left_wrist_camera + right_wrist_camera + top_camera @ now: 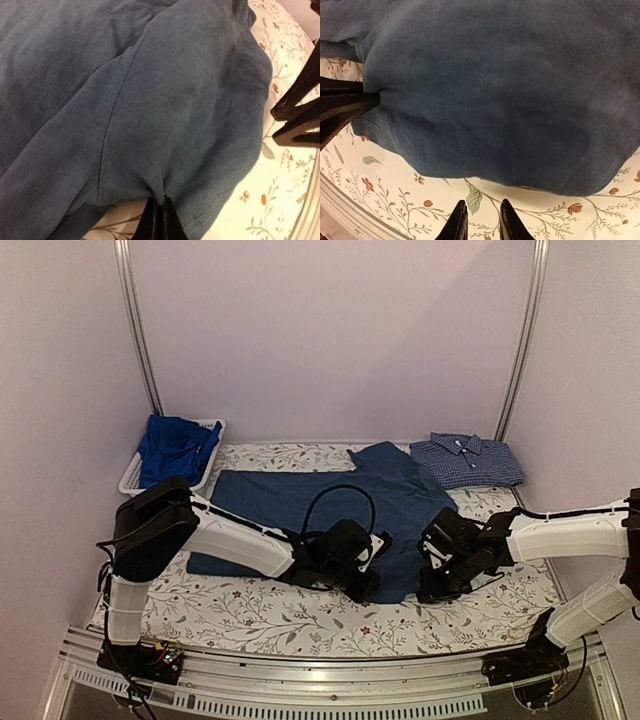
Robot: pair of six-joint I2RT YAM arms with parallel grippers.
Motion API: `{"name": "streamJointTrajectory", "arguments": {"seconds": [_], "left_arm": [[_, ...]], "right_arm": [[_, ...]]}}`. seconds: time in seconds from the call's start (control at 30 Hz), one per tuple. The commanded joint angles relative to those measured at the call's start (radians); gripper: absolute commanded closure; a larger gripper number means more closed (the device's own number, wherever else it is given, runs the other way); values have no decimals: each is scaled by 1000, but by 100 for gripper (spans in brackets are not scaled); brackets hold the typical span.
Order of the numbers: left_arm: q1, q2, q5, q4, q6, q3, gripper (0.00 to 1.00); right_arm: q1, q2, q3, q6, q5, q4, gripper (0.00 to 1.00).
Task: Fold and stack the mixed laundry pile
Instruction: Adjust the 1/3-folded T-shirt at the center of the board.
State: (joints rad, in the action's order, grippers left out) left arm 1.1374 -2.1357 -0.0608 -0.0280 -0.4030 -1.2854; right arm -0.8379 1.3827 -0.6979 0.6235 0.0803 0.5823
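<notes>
A dark navy T-shirt [330, 505] lies spread on the floral table cover, one part folded over at the right. My left gripper [368, 588] is at its near edge, shut on a pinch of the fabric [161, 192] close to the hem. My right gripper [482, 215] hovers just off the shirt's near right edge [510, 85], jaws a little apart with only the floral cover between them. A folded blue checked shirt [465, 460] rests at the back right. A royal-blue garment [175, 448] lies in the basket.
The white mesh basket [133, 472] stands at the back left. The floral cover [290, 625] runs to the metal rail at the near edge [330, 675]. The two grippers are close together. Metal posts rise at both back corners.
</notes>
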Motion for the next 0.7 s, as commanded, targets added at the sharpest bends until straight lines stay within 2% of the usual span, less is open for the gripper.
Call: {"name": "streamJointTrajectory", "arguments": {"seconds": [0.0, 0.67], "left_arm": [[-8, -27, -16, 107, -10, 29, 100], [-8, -33, -17, 102, -8, 35, 100]], "right_arm": [[-8, 49, -49, -49, -33, -28, 78], [-7, 162, -108, -89, -118, -32, 76]]}}
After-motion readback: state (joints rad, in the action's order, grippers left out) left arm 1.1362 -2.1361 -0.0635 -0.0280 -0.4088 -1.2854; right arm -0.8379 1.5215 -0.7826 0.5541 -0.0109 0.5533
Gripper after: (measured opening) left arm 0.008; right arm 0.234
